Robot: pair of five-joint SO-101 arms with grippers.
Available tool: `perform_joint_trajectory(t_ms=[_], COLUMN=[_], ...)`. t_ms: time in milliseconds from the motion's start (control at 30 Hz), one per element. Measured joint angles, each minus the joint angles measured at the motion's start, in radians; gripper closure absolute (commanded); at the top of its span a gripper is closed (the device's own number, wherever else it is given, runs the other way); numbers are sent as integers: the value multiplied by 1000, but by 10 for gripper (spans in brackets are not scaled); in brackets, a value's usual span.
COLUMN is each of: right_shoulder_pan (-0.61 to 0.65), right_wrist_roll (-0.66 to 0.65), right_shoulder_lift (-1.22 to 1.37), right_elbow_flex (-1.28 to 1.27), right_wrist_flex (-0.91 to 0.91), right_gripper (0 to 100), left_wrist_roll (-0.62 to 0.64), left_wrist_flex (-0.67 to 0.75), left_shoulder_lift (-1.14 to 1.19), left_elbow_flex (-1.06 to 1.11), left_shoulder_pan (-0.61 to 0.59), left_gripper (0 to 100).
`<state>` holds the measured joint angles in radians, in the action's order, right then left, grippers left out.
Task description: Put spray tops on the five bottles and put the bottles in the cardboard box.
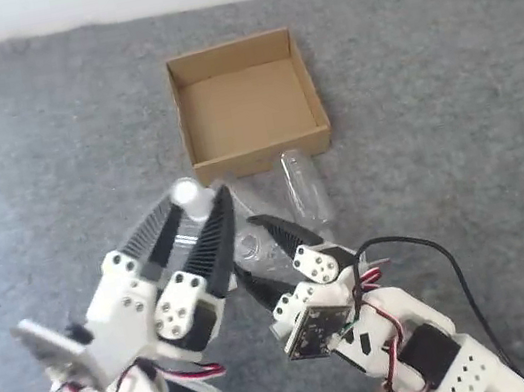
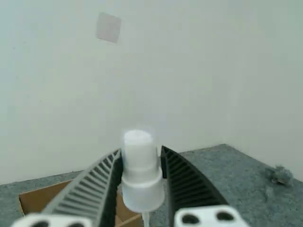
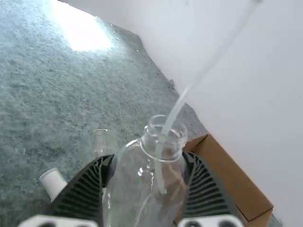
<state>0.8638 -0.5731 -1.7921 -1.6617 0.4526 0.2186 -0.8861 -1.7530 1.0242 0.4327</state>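
The clear plastic bottle (image 3: 142, 198) is judged light, thin-walled and smooth, so it is likely to dent or slip if squeezed hard. It is best taken at the shoulder just below the neck. It is gripped there by the right gripper (image 3: 149, 161), whose fingers are closed against both its sides, with the mouth left free. The white spray top (image 2: 140, 170) is judged small and stiff and is best held by its collar. It is clamped at that part by the left gripper (image 2: 140, 153), with the nozzle cap standing clear above the fingertips. Its thin dip tube (image 3: 189, 90) is judged springy and easily bent aside at a rim.

In the right wrist view the tube is seen passing through the bottle's mouth and down inside, which cannot be made out from above. A small white cap-like piece (image 3: 53, 182) is also seen there, lying on the grey table (image 1: 449, 102). In the high view the cardboard box (image 1: 255, 154) is placed beyond both grippers, and another clear bottle (image 1: 306, 186) is seen lying on its side just beside the box's near wall. How the fingers sit on the top's collar is shown best by the left wrist view.
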Motion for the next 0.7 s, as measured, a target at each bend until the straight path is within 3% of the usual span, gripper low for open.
perform_joint_trajectory(t_ms=[700], right_shoulder_pan=[-21], right_wrist_roll=[-29], right_shoulder_lift=[0], right_elbow_flex=[0], right_wrist_flex=[-12], right_gripper=[991], left_wrist_roll=[-141], left_wrist_flex=[34], left_shoulder_lift=[2], left_elbow_flex=[144], left_shoulder_pan=[32], left_gripper=[988])
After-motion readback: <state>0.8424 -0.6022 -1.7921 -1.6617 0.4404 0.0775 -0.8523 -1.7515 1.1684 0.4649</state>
